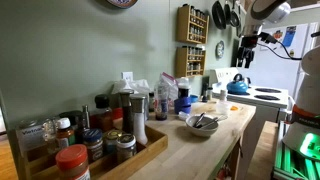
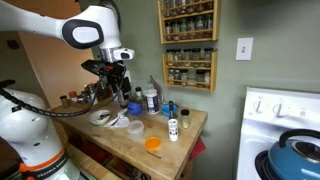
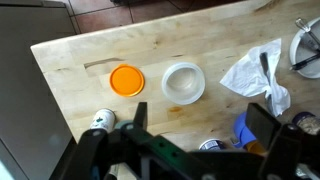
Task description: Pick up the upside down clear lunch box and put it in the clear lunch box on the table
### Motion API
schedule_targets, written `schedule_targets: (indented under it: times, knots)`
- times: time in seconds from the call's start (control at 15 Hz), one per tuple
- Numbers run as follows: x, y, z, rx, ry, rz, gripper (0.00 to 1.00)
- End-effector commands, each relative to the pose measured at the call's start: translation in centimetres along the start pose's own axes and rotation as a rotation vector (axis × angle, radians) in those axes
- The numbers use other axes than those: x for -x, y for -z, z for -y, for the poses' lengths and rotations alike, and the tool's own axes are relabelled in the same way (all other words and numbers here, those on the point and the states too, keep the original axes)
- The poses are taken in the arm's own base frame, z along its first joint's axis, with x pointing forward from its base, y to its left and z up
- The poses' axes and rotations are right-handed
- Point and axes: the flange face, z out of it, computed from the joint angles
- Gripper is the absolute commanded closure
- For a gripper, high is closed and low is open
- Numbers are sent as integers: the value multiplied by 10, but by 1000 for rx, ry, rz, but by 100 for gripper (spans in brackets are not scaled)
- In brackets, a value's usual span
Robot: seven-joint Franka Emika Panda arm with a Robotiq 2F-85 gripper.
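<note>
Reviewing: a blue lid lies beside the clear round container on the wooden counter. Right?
No. The lid is orange, not blue, as the wrist view shows; it does lie beside the clear round container on the wooden counter.

Bare wood along the bench point(image 3: 70, 60) edge away from the wall is open from above; only an orange lid point(image 3: 127, 79) and a round clear container point(image 3: 183, 82) lie low there, apart from each other. A small white bottle point(image 2: 172, 128) and taller bottles point(image 2: 150, 98) crowd the wall edge. Crumpled plastic point(image 3: 255, 70) and a bowl point(image 1: 202, 124) block mid-bench. A tray point(image 1: 145, 152) of spice jars point(image 1: 72, 160) fills the end away from the stove point(image 1: 265, 97).
</note>
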Motion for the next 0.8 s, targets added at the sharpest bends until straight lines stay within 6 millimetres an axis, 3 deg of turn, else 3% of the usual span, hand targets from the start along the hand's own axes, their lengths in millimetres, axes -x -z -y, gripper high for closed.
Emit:
schedule_targets:
  times: [0.0, 0.4, 0.53, 0.73]
  knots:
    - [0, 1, 0, 0, 0, 1, 0]
    - [0, -1, 0, 23, -8, 7, 0]
    - [-9, -1, 18, 11, -27, -28, 0]
    - [-45, 10, 60, 5, -66, -149, 0]
